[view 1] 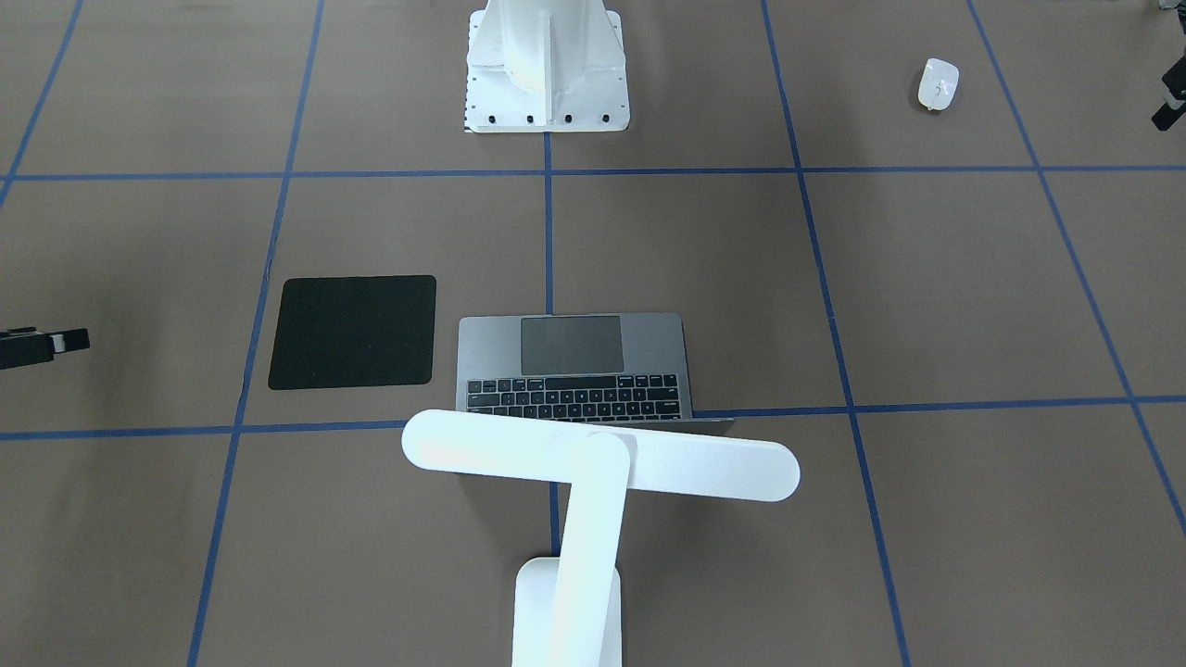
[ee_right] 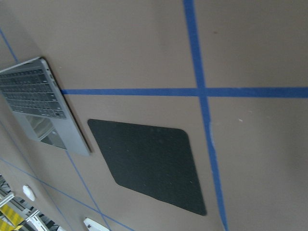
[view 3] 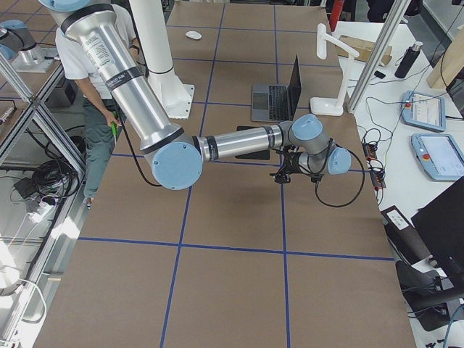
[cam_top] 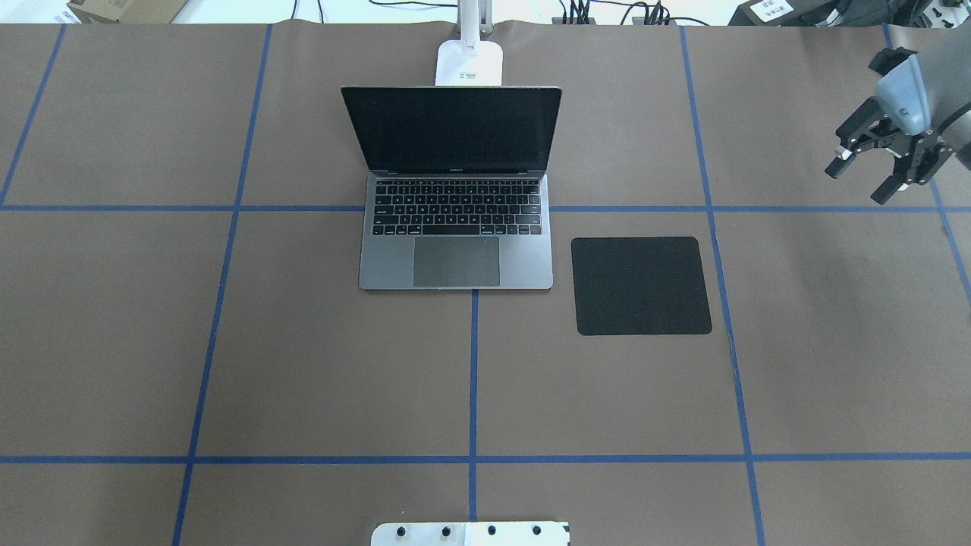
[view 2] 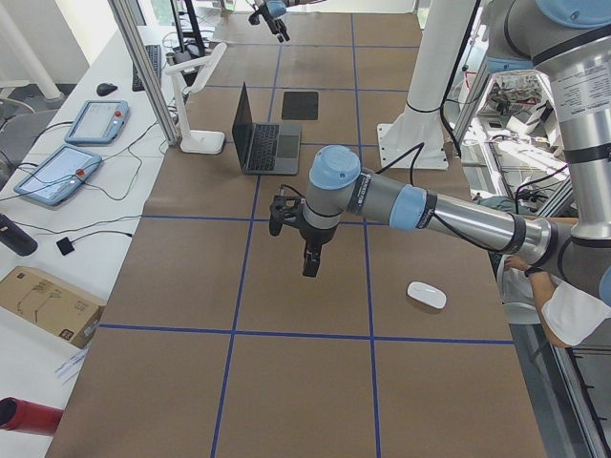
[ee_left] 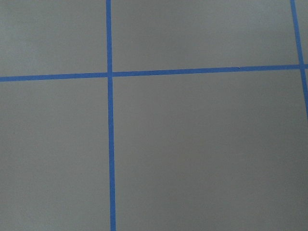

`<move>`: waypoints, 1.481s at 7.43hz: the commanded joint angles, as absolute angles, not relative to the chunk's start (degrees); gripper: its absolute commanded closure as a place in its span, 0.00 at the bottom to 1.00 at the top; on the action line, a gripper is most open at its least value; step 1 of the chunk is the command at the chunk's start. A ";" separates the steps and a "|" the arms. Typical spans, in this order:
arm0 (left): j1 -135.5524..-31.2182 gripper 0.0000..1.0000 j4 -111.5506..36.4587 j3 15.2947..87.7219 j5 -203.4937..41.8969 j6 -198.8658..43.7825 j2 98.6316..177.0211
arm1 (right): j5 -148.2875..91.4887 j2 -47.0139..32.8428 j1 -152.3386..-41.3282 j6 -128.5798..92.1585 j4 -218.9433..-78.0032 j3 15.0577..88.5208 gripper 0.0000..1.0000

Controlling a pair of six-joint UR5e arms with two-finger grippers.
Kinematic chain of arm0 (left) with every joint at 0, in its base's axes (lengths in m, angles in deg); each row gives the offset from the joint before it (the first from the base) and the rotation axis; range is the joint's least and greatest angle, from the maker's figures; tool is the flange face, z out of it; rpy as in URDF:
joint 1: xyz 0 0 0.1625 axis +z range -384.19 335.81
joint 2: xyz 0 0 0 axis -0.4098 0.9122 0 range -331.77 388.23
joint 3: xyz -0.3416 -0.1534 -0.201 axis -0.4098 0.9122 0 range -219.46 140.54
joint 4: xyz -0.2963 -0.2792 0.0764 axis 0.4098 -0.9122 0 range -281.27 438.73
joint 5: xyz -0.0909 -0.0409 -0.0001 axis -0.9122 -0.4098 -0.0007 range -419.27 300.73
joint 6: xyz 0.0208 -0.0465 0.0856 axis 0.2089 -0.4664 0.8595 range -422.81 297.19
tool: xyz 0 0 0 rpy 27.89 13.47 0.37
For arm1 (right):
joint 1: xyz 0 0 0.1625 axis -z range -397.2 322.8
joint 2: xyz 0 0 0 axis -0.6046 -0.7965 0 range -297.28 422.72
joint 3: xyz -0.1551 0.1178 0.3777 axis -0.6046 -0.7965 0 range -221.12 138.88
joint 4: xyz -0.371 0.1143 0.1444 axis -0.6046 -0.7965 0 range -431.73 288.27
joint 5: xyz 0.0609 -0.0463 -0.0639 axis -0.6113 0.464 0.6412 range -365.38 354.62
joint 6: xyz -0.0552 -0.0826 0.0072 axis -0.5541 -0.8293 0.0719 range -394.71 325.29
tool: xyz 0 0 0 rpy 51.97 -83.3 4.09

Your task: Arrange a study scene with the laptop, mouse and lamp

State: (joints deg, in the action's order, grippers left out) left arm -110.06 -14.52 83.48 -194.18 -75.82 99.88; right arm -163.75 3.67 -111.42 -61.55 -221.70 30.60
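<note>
Exterior front-facing view: mouse (view 1: pixel 938 83) far out on robot's left, well apart from open laptop (view 1: pixel 574 361), black mat (view 1: pixel 352 332) just beside it, lamp (view 1: pixel 600 459) in the foreground. Likely step: bringing mouse to mat. Calls for left gripper (view 2: pixel 294 243), spread wide, reaching over; right gripper (cam_top: pixel 857 186) wide, empty.

Right gripper (cam_top: pixel 857 184) hovers, fingers (cam_top: pixel 884 189) spread (left gripper (view 2: pixel 293 246) also open).

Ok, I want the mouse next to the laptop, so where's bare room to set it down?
The black mat right of the laptop is bare, as is the table between laptop and white pedestal. Behind the laptop it is tight: the lamp base stands close there.
</note>
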 commanded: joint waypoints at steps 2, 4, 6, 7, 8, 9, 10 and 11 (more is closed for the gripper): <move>-109.88 0.00 -14.78 83.41 -194.18 -79.74 99.77 | -149.73 -1.59 -116.47 -58.98 -211.09 38.22 0.01; -109.45 0.00 -19.59 82.63 -194.27 -82.92 99.78 | -144.97 -9.13 -117.00 -57.57 -200.20 48.04 0.01; -108.83 0.00 -25.64 80.43 -194.09 -82.77 95.94 | -142.40 -12.50 -117.09 -53.79 -194.62 53.70 0.01; -105.52 0.00 -31.60 80.33 -194.09 -82.94 92.60 | -142.49 -13.56 -117.01 -53.70 -192.42 54.76 0.01; -100.01 0.00 -36.27 80.33 -193.92 -83.20 89.35 | -142.49 -13.57 -117.01 -53.61 -191.79 54.60 0.01; -96.82 0.00 -39.53 80.33 -193.74 -82.94 86.97 | -142.92 -13.65 -117.01 -53.61 -191.79 54.33 0.01; -93.66 0.00 -42.61 80.25 -193.65 -82.50 84.77 | -143.01 -13.65 -117.01 -53.61 -191.79 54.42 0.01; -88.14 0.00 -45.95 80.25 -192.69 -82.67 82.22 | -143.28 -13.65 -116.92 -53.61 -191.79 53.90 0.01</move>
State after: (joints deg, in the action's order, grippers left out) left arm -94.18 -41.60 80.29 -193.50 -82.71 85.44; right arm -142.99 -13.61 -116.98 -53.62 -191.87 54.29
